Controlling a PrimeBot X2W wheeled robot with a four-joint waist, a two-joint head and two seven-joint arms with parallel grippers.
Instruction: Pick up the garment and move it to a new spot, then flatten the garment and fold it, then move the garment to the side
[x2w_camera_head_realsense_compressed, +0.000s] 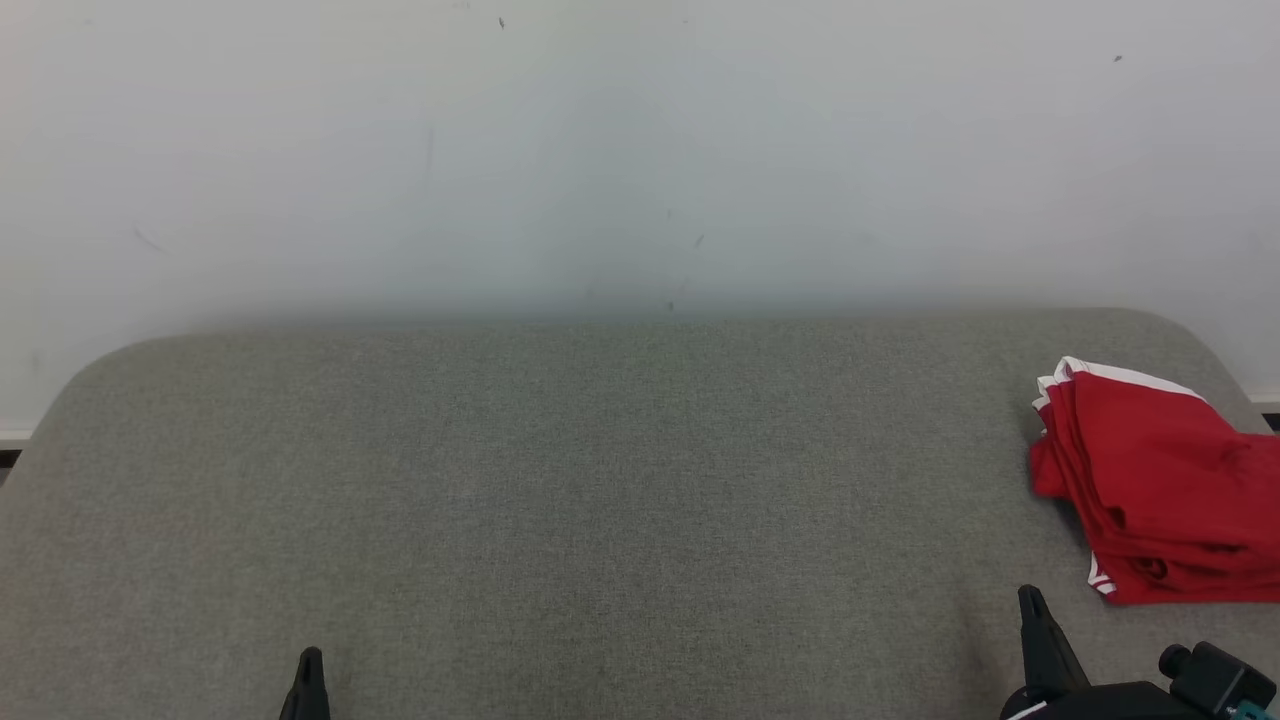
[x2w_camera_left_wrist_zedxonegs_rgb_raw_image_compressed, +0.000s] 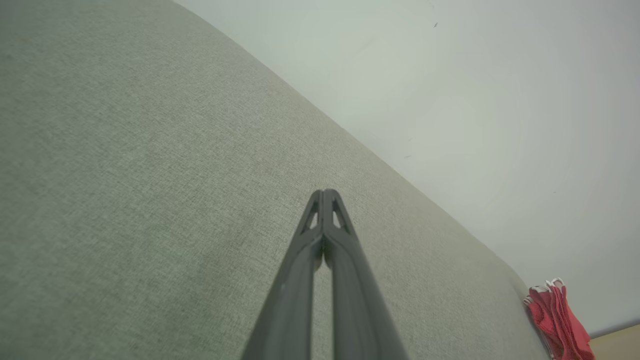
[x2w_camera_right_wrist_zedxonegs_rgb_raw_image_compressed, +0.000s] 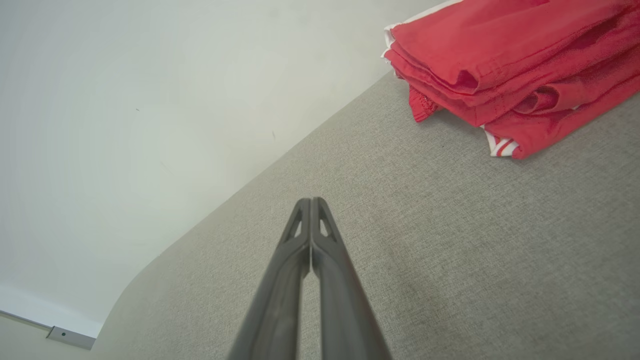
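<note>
The garment (x2w_camera_head_realsense_compressed: 1160, 490) is red cloth with white trim, folded into a thick stack at the far right of the grey fabric surface (x2w_camera_head_realsense_compressed: 600, 480); its right side runs off the head view. It also appears as the red garment (x2w_camera_right_wrist_zedxonegs_rgb_raw_image_compressed: 510, 70) at the top right of the right wrist view and as a small red bundle (x2w_camera_left_wrist_zedxonegs_rgb_raw_image_compressed: 555, 315) at the lower right of the left wrist view. My right gripper (x2w_camera_head_realsense_compressed: 1030, 597) is shut and empty, just below and left of the stack, apart from it. Shut on nothing, my left gripper (x2w_camera_head_realsense_compressed: 311, 655) sits low at the left, far from the cloth.
A pale wall (x2w_camera_head_realsense_compressed: 640, 150) rises behind the surface's rounded back edge. A white baseboard (x2w_camera_right_wrist_zedxonegs_rgb_raw_image_compressed: 50, 325) shows at floor level in the right wrist view. Bare grey fabric stretches wide between the two grippers.
</note>
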